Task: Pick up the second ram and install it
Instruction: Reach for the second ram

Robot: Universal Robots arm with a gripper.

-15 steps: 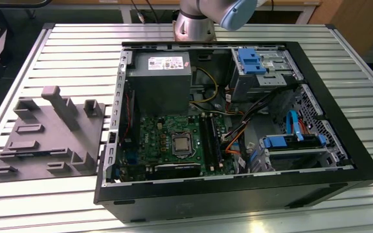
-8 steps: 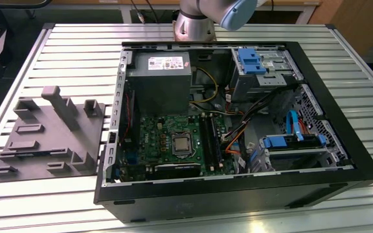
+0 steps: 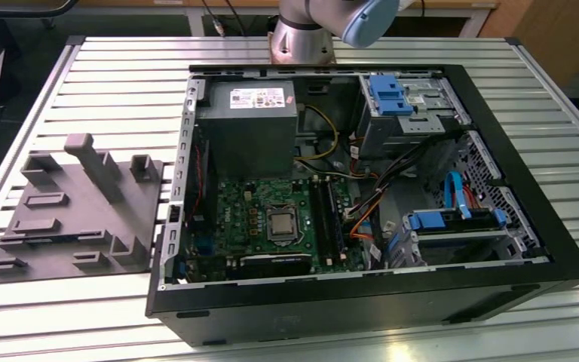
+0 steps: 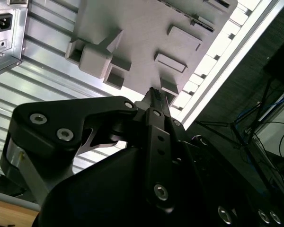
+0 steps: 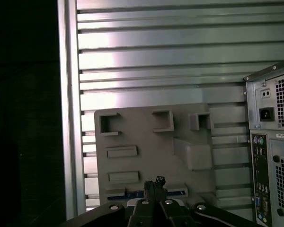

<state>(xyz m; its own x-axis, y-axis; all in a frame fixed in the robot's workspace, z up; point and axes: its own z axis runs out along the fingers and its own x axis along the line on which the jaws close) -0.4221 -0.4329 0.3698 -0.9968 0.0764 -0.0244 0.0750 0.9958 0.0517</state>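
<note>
Note in the exterior view the holder tray (image 3: pixel 78 219) on the bench (image 3: pixel 118 75), well apart from the motherboard (image 3: pixel 259 219): long carry, case wall (image 3: pixel 370 305) easy to clip. See in the second wrist view the end effector (image 4: pixel 155 97) pressed together above the tray, empty. Spot in the first wrist view the likely second ram (image 5: pixel 123 194), a thin strip slotted just beside the end effector; easily knocked if approached unopened.

The tabletop (image 3: pixel 118 68) is ribbed bare metal with a bright sheen. The case (image 3: pixel 370 302) has a matt black shell over dull grey sheet metal. At nine o'clock from it, the tray (image 3: pixel 78 219) is matt grey plastic. The board (image 3: pixel 244 200) is glossy green. The fingers (image 4: pixel 156 142) are matt black with bright metal screws.
</note>
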